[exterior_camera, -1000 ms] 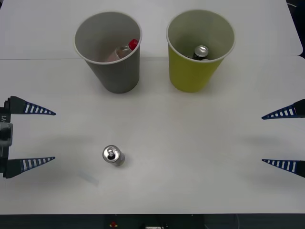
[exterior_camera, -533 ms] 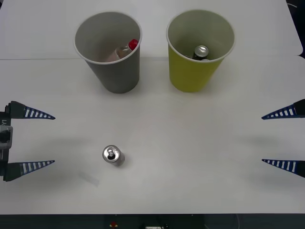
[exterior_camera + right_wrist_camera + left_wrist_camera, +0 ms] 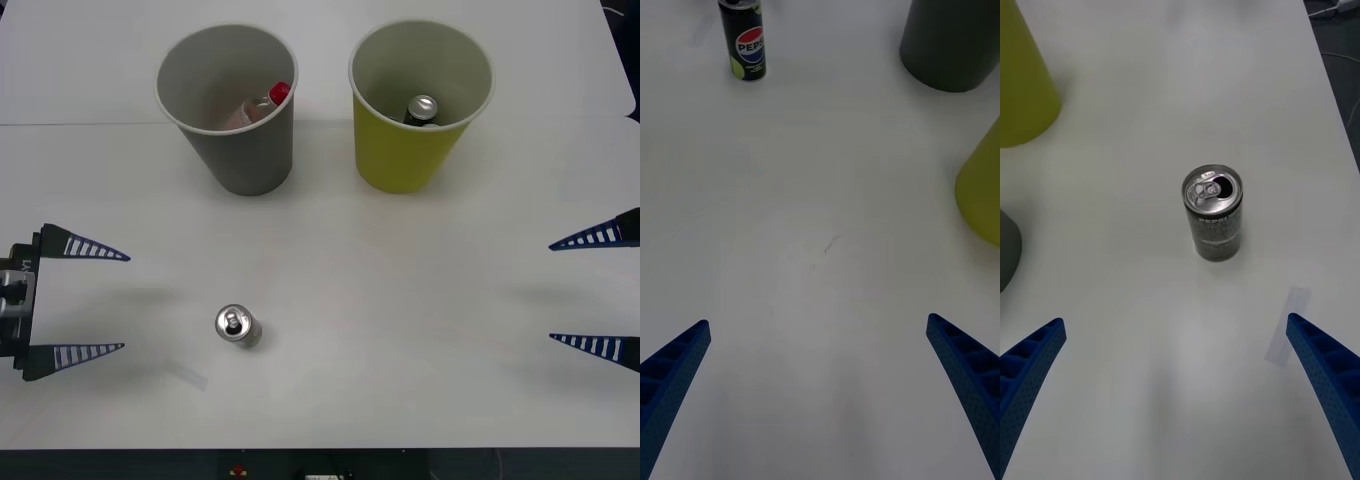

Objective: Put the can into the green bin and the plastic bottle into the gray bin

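Note:
A small dark can (image 3: pixel 237 326) (image 3: pixel 1213 215) (image 3: pixel 744 39) with a silver pull-tab top stands upright on the white table, near its front left. My left gripper (image 3: pixel 121 302) (image 3: pixel 1180 405) is open at the left edge, a short way left of this can and level with it. Another can (image 3: pixel 422 109) rests inside the green bin (image 3: pixel 415 160) (image 3: pixel 983 191) (image 3: pixel 1022 82) at the back right. The plastic bottle (image 3: pixel 258 107), red cap up, leans inside the gray bin (image 3: pixel 245 155) (image 3: pixel 951 41) (image 3: pixel 1007 251) at the back left. My right gripper (image 3: pixel 550 292) (image 3: pixel 820 405) is open at the right edge, holding nothing.
A faint strip of clear tape (image 3: pixel 185 373) (image 3: pixel 1289 336) lies on the table (image 3: pixel 400 300) just front-left of the standing can. A table seam runs behind the bins. Open tabletop separates the two grippers.
My left gripper has moved a little down, toward the table. The right gripper, both bins and the cans have stayed put.

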